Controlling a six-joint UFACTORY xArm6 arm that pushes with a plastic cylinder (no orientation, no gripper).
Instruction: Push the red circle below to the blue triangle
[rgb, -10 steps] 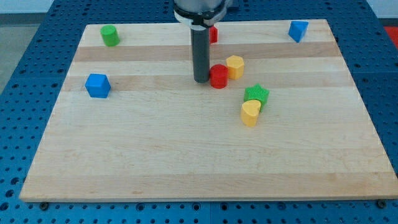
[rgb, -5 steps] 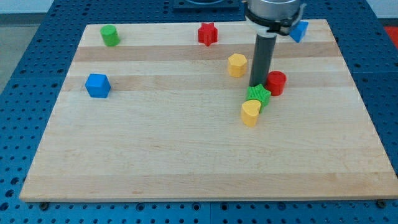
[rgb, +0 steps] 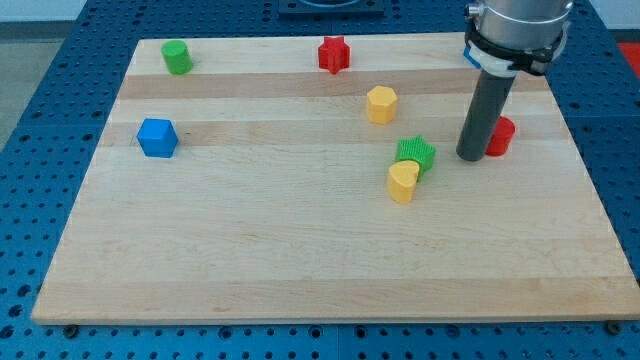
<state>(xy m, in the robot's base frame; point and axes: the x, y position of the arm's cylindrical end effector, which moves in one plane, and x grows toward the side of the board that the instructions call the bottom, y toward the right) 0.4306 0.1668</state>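
Camera view: the only view, looking down on a wooden worktop (rgb: 300, 250) with small blocks on it.
Rod: my tip (rgb: 470, 157) rests on the worktop just at the view's left of the red circle (rgb: 500, 136), touching it or very nearly.
Jaws: there are none on this arm, only the straight rod, so nothing opens, closes or grips.
Red circle: near the worktop's right edge, partly hidden behind the rod.
Blue triangle: mostly hidden by the arm's body; only a sliver of blue (rgb: 467, 57) shows near the view's top right corner.
Relation: the circle lies toward the view's bottom from that sliver, slightly to its right, with a clear gap between them.
Step in hand: the push itself, and I judge it close to done.
Next move: a short, gentle nudge from the circle's side toward the view's bottom, up toward the triangle, if any; more push toward the right risks sending it off the worktop.
Other blocks: green star (rgb: 414, 153) and yellow heart (rgb: 403, 181) sit left of my tip, apart from it.
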